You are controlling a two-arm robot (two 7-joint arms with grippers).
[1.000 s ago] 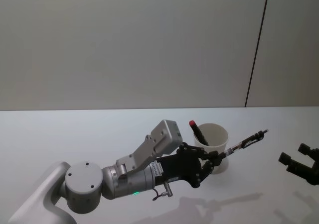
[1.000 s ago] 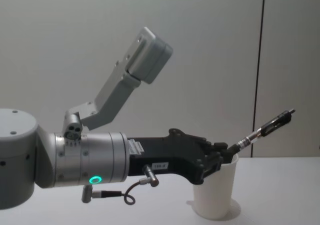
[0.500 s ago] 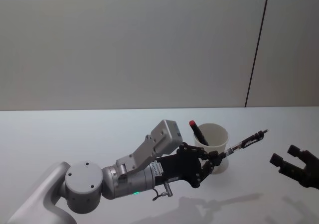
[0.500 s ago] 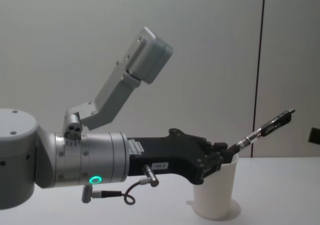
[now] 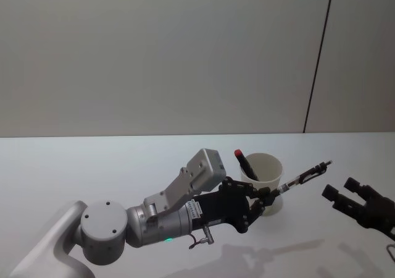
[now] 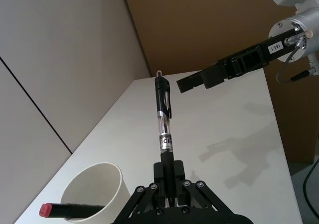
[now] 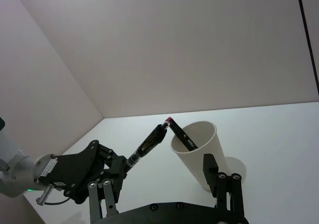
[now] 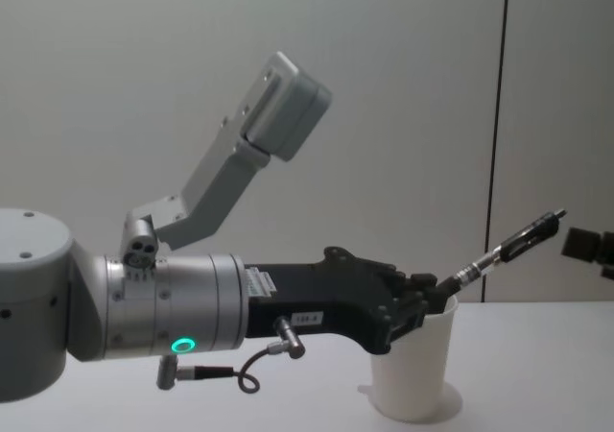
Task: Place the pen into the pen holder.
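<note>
While the left end effector (image 5: 264, 202) grips the black pen (image 5: 302, 179) beside the paper cup (image 5: 264, 173), the right end effector (image 5: 345, 193), jaws parted, nears for a likely handover; it must close on the pen's free end.

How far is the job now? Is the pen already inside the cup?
Done: the left gripper is shut on the clear pen, lifted beside the pen holder, which holds a red-capped marker. In hand: the open right gripper faces the pen's tip. Left: putting the pen in.

pen (image 6: 163, 132) label print, letters "Ci" legible
</note>
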